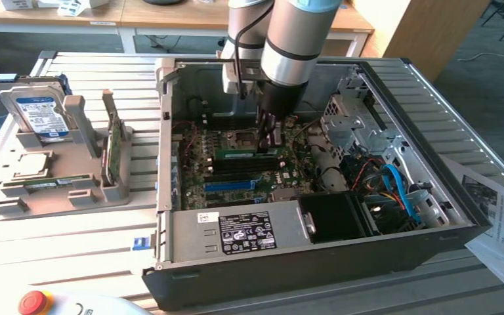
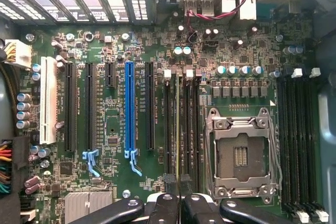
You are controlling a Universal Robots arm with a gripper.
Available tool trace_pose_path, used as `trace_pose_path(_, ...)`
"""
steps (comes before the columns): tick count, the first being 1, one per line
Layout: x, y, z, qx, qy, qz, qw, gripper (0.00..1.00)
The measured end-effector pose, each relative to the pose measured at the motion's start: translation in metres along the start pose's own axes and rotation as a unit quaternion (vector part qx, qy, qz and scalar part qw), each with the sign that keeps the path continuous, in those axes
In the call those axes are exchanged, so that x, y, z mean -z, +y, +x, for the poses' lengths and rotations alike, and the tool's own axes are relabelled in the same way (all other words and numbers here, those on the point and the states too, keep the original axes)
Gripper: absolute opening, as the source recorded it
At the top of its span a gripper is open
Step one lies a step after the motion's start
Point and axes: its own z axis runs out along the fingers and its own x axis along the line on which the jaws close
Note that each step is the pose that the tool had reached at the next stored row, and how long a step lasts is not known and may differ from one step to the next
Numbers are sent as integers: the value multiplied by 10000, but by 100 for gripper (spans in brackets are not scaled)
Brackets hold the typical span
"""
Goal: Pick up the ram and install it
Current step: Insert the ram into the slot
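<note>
The open computer case lies on the table with its motherboard facing up. My gripper reaches down into it beside the CPU socket. The ram is a slim green stick resting along a memory slot, level with the board. In the wrist view the ram is edge-on, a thin pale line between the black slots, running away from my gripper. The black fingertips are pressed together on its near end. The gripper is shut on the ram.
A grey holder tray on the exterior view's left carries a hard drive, an upright green board and a flat green stick. Power supply, drive cage and blue cables crowd the case. A red button sits in front.
</note>
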Motion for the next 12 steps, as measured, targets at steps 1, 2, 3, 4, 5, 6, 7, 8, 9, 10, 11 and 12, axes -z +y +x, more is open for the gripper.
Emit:
trace_pose_path(1,-7,0,1,0,0,0,10000,12)
trace_pose_path(2,-14,-1,2,0,0,0,10000,12)
trace_pose_path(3,-21,-1,3,0,0,0,10000,12)
trace_pose_path(4,-25,-1,4,0,0,-1,10000,12)
trace_pose_path(5,-27,-1,4,0,1,-1,10000,12)
trace_pose_path(6,-27,-1,4,0,2,-1,10000,12)
trace_pose_path(7,-28,-1,4,0,2,-1,10000,12)
trace_pose_path(8,-28,-2,4,0,1,0,10000,12)
trace_pose_path(9,-29,-2,4,0,0,0,10000,12)
trace_pose_path(10,-29,-2,4,0,0,0,10000,12)
trace_pose_path(11,-29,-2,4,0,0,0,10000,12)
trace_pose_path(12,-31,-3,8,1,-2,0,10000,12)
